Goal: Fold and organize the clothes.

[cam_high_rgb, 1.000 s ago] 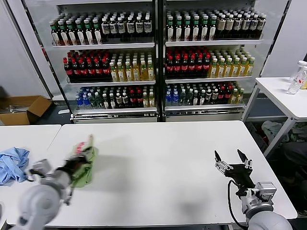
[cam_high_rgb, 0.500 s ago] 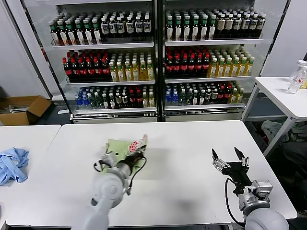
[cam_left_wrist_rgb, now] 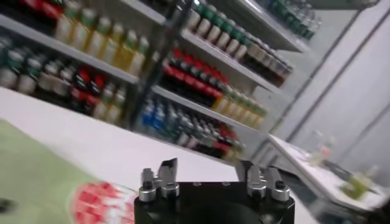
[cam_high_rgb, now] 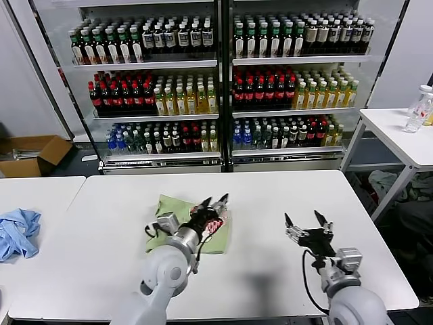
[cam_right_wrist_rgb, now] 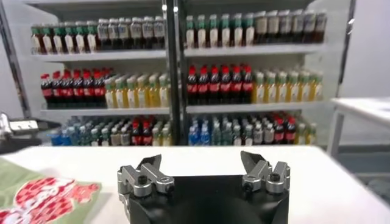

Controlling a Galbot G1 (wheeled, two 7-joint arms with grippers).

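- Pale green shirt [cam_high_rgb: 177,207]: lies flat near the middle of the white table [cam_high_rgb: 270,189], its red-and-pink checked heart print [cam_high_rgb: 214,223] facing up.
- Left gripper [cam_high_rgb: 214,201]: poised just over the heart print, jaws spread apart, gripping nothing.
- Right gripper [cam_high_rgb: 306,221]: above bare tabletop, well apart from the shirt, jaws wide, holding nothing.
- Blue cloth [cam_high_rgb: 18,231]: crumpled on the neighbouring table.
- Drinks shelves [cam_high_rgb: 216,81]: behind, stocked with bottles.

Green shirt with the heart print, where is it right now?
In the head view the green shirt lies on the white table, left of centre, under the open left gripper; the right gripper hovers apart on the right.
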